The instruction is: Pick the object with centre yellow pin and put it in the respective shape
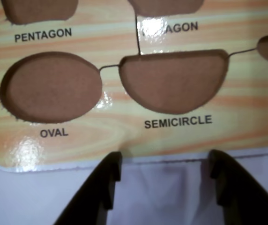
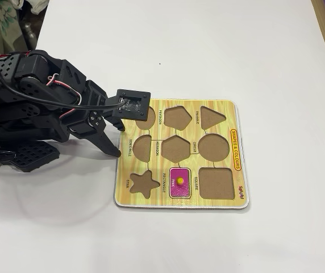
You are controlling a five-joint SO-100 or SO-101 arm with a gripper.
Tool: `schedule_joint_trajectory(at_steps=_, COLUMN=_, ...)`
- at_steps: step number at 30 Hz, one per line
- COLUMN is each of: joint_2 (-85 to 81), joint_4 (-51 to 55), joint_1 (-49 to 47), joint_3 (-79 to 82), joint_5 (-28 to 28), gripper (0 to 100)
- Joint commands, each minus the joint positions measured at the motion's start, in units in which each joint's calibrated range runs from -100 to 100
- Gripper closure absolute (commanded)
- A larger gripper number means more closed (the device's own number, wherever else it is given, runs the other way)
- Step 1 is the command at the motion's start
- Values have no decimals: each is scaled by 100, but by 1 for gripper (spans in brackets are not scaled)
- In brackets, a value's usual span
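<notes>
One pink piece (image 2: 180, 182) with a yellow pin (image 2: 180, 181) in its middle sits in the rectangle hole of the puzzle board (image 2: 237, 170), in the bottom row of the fixed view, between the star hole (image 2: 144, 183) and the square hole (image 2: 216, 183). It already seems to be lying in its own shape. All the other holes look empty.

The end effector (image 1: 164, 164) is far from the piece. It hangs at the left edge of the board in the fixed view, over the white surface (image 2: 208, 51). In the wrist view its two black fingers (image 1: 107, 176) stand apart with nothing between them, just below the oval hole (image 1: 52, 86) and the semicircle hole (image 1: 174, 79).

I think the piece is light, flat and stiff, like thin wood. Its shiny top may be slippery. The best place to hold it is the little yellow pin, pinched from both sides. The pin is small, so a bad pinch could slip off.
</notes>
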Motion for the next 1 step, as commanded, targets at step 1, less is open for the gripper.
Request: schedule_joint_trajectory(at_steps=1, joint_2=90, joint_4=107, joint_1=54, joint_3=27, joint_5=15, gripper=78)
